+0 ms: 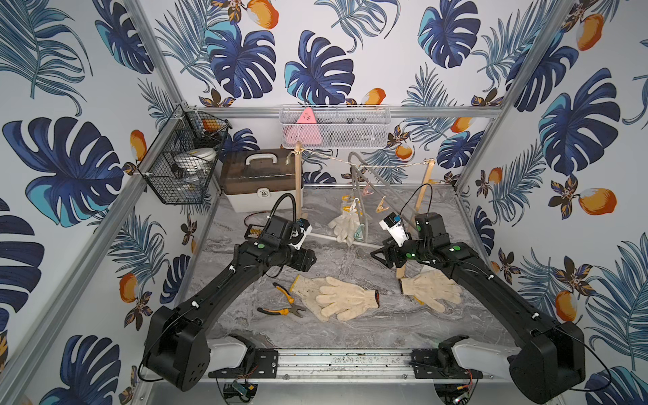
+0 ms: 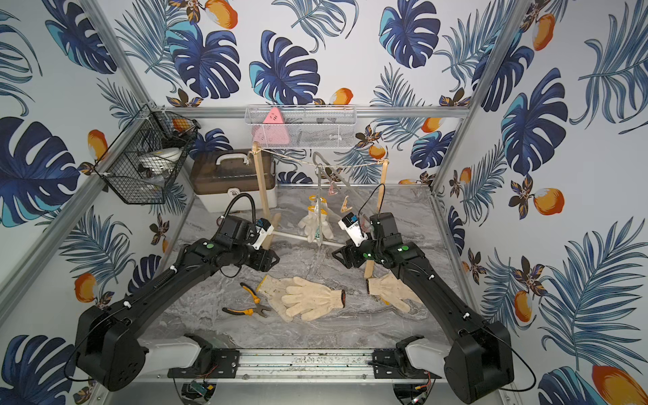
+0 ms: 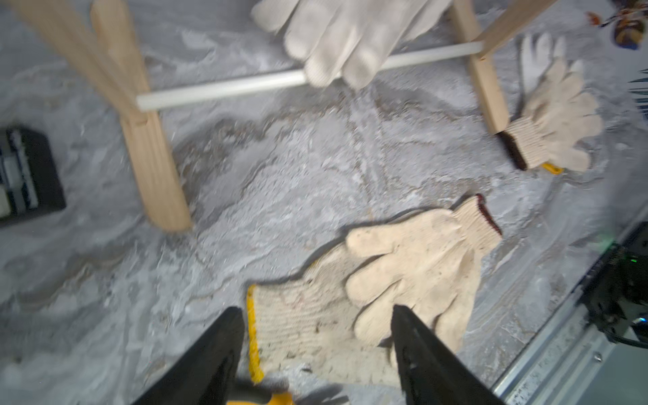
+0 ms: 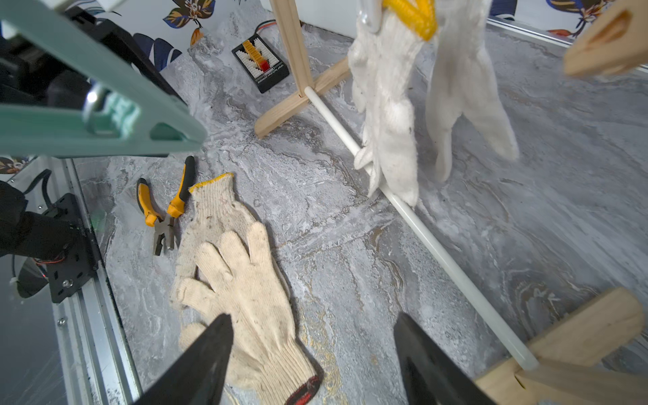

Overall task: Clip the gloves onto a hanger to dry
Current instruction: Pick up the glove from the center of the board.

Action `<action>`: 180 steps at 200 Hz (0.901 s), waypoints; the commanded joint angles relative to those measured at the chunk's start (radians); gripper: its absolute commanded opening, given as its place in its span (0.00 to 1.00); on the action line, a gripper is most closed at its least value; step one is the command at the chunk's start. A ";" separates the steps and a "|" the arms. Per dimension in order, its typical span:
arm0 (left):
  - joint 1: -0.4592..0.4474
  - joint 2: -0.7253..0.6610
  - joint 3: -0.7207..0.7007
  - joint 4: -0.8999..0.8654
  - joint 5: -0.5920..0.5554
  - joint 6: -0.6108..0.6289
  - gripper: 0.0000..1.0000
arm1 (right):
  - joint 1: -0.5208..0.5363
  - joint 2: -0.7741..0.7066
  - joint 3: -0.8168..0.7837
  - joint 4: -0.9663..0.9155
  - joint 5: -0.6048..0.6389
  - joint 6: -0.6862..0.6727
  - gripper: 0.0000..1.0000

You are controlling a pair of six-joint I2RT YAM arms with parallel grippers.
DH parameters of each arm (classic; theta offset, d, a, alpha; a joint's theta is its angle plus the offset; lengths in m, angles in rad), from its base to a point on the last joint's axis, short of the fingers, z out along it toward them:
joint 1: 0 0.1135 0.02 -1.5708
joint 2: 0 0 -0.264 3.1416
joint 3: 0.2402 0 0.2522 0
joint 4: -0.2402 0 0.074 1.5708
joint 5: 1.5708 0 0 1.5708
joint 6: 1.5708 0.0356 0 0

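Gloves (image 1: 342,224) hung clipped to the hanger (image 1: 354,175) far centre; loose gloves (image 1: 345,298) lay on the table (image 1: 350,333) near centre and right. The left gripper (image 3: 315,310) and right gripper (image 4: 312,317) both stood open, empty.

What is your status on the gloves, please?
Left pincer open, right pincer open, both empty. Hanging gloves clipped; centre pile, right pile on table. Pliers beside centre pile.
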 commanded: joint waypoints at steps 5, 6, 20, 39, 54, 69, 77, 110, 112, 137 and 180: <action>0.003 -0.003 -0.066 -0.009 -0.165 -0.119 0.69 | -0.001 -0.023 -0.013 -0.047 0.047 0.032 0.78; 0.003 -0.003 -0.068 -0.008 -0.168 -0.119 0.69 | -0.001 -0.024 -0.013 -0.048 0.047 0.033 0.78; 0.003 0.022 -0.097 -0.005 -0.186 -0.144 0.69 | -0.001 -0.034 -0.023 -0.052 0.053 0.041 0.79; -0.006 0.044 -0.125 0.026 -0.149 -0.173 0.68 | -0.001 -0.041 -0.030 -0.055 0.061 0.048 0.80; -0.040 0.050 -0.127 0.038 -0.155 -0.183 0.68 | -0.001 -0.045 -0.032 -0.060 0.059 0.059 0.80; -0.087 0.057 -0.117 0.042 -0.156 -0.189 0.69 | -0.001 -0.047 -0.038 -0.066 0.062 0.079 0.80; -0.122 0.057 -0.115 0.051 -0.162 -0.190 0.70 | -0.001 -0.049 -0.041 -0.072 0.059 0.088 0.80; -0.297 0.051 -0.123 0.127 -0.184 -0.204 0.71 | -0.001 -0.074 -0.064 -0.086 0.098 0.130 0.83; -0.310 0.051 -0.123 0.135 -0.186 -0.205 0.71 | -0.001 -0.076 -0.066 -0.088 0.101 0.131 0.83; -0.483 0.072 -0.120 0.240 -0.214 -0.196 0.72 | -0.001 -0.101 -0.080 -0.107 0.129 0.146 0.85; -0.706 0.203 -0.086 0.402 -0.241 -0.153 0.72 | -0.013 -0.122 -0.090 -0.128 0.184 0.165 0.87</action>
